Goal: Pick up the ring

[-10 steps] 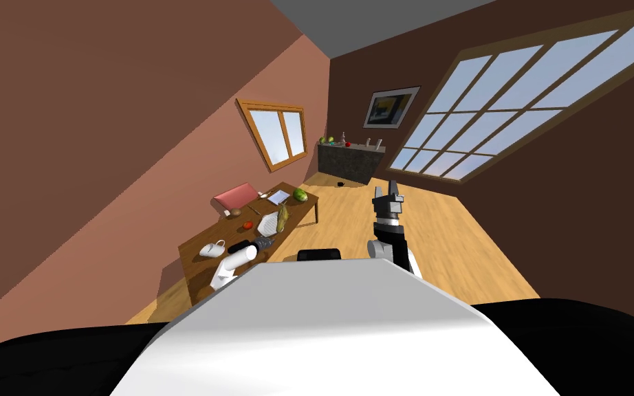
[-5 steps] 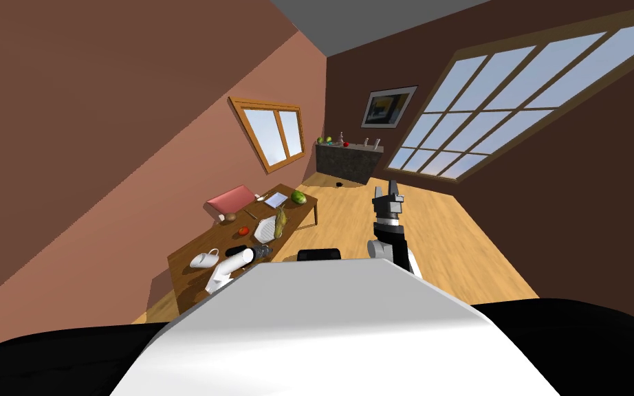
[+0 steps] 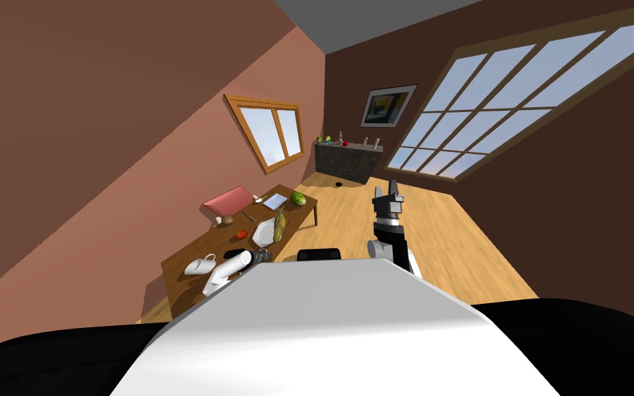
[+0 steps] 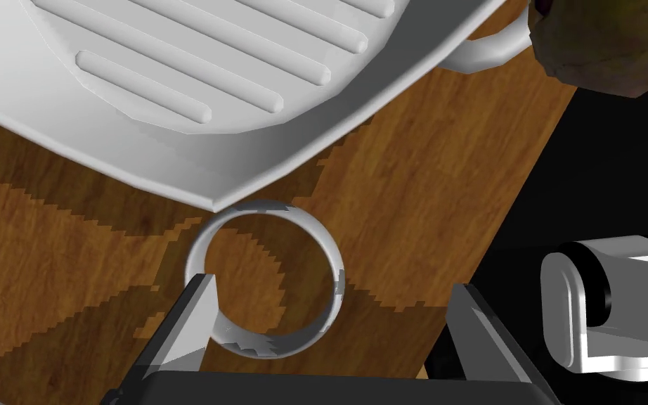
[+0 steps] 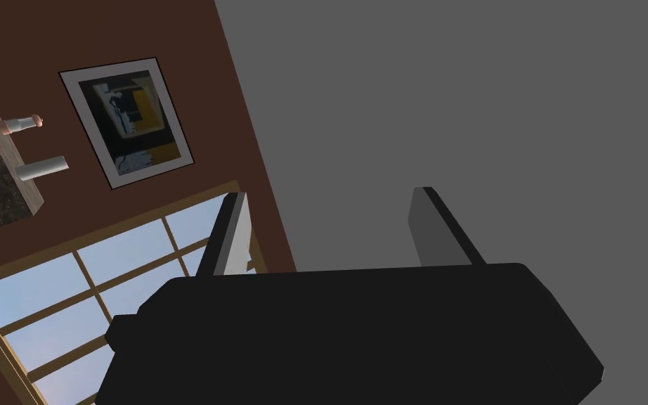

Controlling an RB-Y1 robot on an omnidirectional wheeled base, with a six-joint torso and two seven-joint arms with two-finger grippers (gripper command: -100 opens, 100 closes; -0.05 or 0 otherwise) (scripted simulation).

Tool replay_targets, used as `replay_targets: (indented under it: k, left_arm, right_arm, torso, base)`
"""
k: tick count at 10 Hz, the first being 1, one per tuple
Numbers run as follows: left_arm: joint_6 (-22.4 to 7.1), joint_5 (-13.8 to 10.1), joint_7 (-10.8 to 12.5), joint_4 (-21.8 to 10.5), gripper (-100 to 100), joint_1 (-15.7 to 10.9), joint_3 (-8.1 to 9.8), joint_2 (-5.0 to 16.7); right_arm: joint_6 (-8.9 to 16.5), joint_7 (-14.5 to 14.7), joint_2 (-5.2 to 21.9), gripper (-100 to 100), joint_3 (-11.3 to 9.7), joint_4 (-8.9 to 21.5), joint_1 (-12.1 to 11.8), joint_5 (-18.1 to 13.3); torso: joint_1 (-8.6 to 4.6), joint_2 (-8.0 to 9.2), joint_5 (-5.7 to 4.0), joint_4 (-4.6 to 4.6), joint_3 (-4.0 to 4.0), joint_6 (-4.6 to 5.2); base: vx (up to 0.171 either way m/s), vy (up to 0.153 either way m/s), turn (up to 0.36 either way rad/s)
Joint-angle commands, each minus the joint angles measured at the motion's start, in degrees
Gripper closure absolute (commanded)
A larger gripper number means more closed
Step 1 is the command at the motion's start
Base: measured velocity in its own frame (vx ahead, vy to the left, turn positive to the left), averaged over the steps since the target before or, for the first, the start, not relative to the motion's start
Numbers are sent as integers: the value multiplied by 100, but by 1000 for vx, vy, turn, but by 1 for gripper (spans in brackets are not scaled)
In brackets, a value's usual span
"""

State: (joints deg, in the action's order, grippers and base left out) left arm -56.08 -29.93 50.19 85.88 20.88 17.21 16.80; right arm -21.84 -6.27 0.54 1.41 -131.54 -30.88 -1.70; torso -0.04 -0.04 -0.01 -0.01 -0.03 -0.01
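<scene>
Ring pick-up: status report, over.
Left gripper open, low over ring, one finger at its rim. Ring flat on wooden table. White ribbed dish corner meets ring's far side. Right gripper open, raised.

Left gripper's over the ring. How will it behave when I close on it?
The ring looks a thin, smooth, stiff band lying flat on the table, so it would likely slide, not roll. It sits off-centre in the open left gripper, by one finger, so closing may shove it sideways first. The table's edge is near; a slip could drop it.
</scene>
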Motion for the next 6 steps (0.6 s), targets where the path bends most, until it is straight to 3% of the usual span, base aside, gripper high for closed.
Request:
replay_targets:
  k: [1, 4, 5, 6]
  left_arm:
    - [131, 31, -72, -170, -100, -55, -16, -60]
    - [394, 94, -215, -509, -100, -164, -47, -180]
    - [313, 84, -172, -412, -100, -133, -39, -155]
    - [331, 87, -182, -421, 100, -134, -41, -160]
  right_arm:
    - [0, 0, 0, 0, 0, 0, 0, 0]
    - [0, 0, 0, 0, 0, 0, 0, 0]
    - [0, 0, 0, 0, 0, 0, 0, 0]
    - [0, 0, 0, 0, 0, 0, 0, 0]
  torso:
    - [0, 0, 0, 0, 0, 0]
    - [8, -7, 2, -1, -4, 0]
    - [8, -8, 2, -2, -4, 0]
    - [4, -3, 1, -1, -2, 0]
  base:
    - [16, 11, 19]
    - [31, 26, 21]
    - [15, 11, 1]
    - [0, 0, 0]
